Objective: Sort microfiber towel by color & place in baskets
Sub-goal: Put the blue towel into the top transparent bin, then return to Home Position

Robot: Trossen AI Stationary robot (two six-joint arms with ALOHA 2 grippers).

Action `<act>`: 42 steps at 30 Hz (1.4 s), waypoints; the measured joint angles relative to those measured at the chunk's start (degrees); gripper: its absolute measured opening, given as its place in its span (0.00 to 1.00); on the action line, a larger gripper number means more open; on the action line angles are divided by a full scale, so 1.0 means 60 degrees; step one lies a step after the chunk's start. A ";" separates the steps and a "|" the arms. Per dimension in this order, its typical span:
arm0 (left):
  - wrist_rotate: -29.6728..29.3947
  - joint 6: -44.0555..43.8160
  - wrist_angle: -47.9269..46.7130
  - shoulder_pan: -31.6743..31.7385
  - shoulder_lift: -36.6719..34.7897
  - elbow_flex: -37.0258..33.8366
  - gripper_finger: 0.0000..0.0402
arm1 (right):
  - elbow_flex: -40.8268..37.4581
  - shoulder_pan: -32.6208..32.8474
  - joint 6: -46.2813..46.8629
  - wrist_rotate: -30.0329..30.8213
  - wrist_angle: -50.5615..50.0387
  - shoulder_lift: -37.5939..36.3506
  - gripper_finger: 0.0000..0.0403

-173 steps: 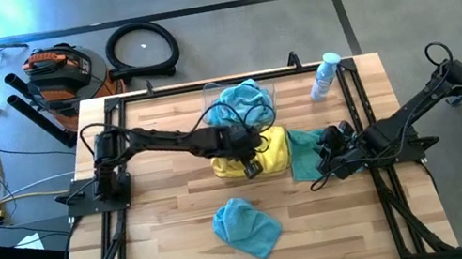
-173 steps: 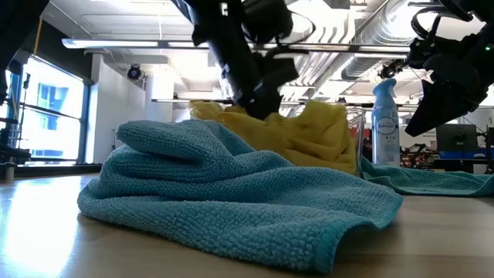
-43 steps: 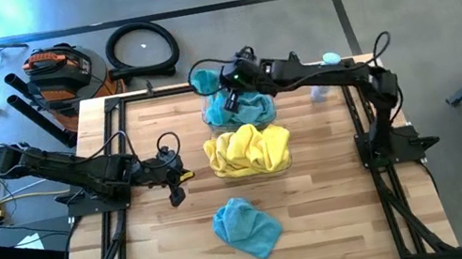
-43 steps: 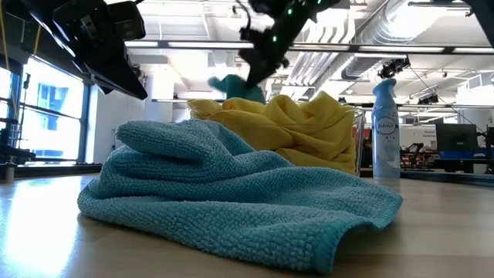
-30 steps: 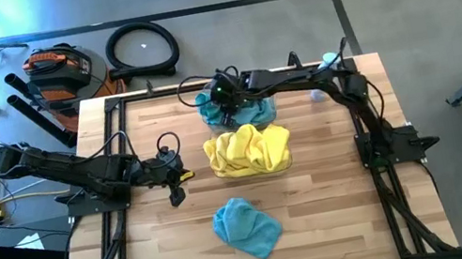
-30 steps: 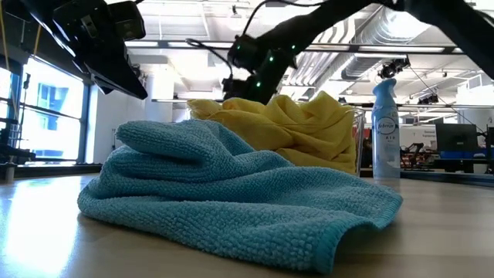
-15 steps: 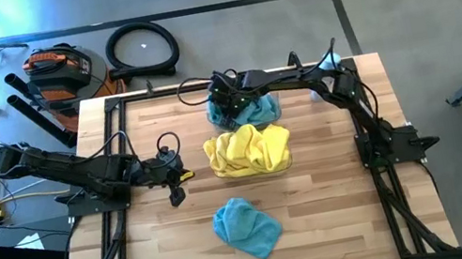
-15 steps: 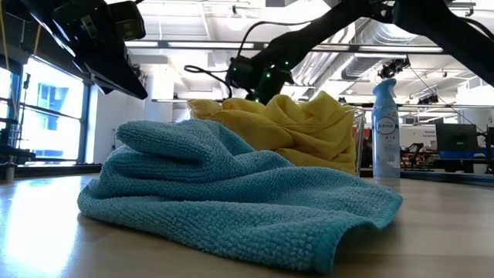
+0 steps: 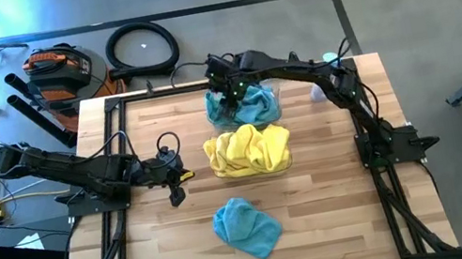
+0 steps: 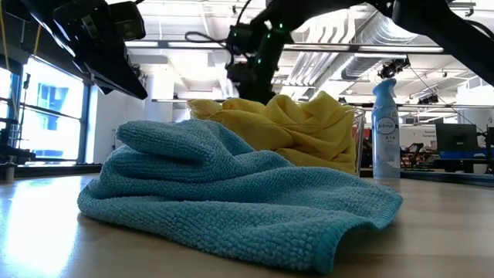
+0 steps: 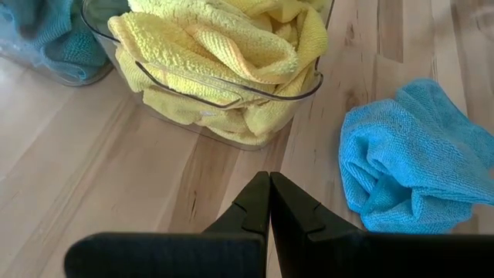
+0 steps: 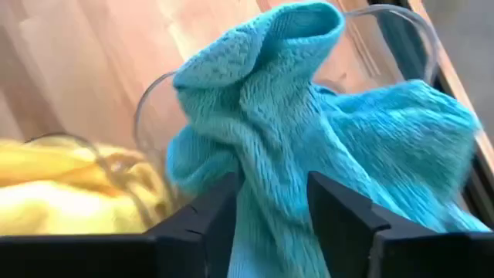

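Observation:
Teal towels (image 9: 246, 106) fill the far clear basket (image 9: 271, 94), and yellow towels (image 9: 249, 148) fill the clear basket (image 9: 289, 155) just nearer. One more teal towel (image 9: 246, 227) lies bunched on the table near the front. My right gripper (image 12: 274, 189) hangs open over the far basket's left part, pointing steeply down, with a raised fold of teal towel (image 12: 270, 116) showing between its fingers. My left gripper (image 11: 269, 202) is shut on nothing above the table's left side, pointing toward the yellow basket (image 11: 231, 96). My right gripper has one finger (image 12: 220, 220) on each side of a teal fold (image 12: 270, 193) that rises from the far basket. Whether the fingers touch the cloth, I cannot tell.
A clear spray bottle with a blue cap (image 9: 326, 65) stands at the table's far right, right of the far basket. Bare wood lies left and right of the loose teal towel (image 11: 409, 166). Black frame rails run along the table's edges.
My right gripper carried a teal towel from the table's right side to the far basket, then rose and tipped more steeply down. The towel stays bunched in the far basket, with one fold standing up.

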 joint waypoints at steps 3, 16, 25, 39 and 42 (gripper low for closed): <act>0.0000 -0.0004 0.0002 0.0000 -0.0002 0.0000 0.00 | 0.0756 0.0024 0.0210 0.0061 -0.0956 -0.0004 0.40; -0.0003 -0.0224 -0.0201 0.0002 -0.0002 0.0000 0.00 | -0.0830 0.1001 0.0347 0.1816 -0.1868 -0.2294 0.31; -0.0195 -0.0583 -0.0203 -0.0002 0.0141 0.0000 0.00 | -0.6598 0.2415 0.2654 0.2453 0.0841 -0.6881 0.20; -0.0738 -0.1309 0.0531 -0.1555 0.2135 0.1601 0.00 | -1.2907 0.6902 0.7820 0.5014 0.3800 -1.1156 0.10; -0.0930 -0.1312 0.0039 -0.1957 0.3184 0.2635 0.00 | -1.3564 0.7343 0.7847 0.5237 0.4860 -1.1176 0.09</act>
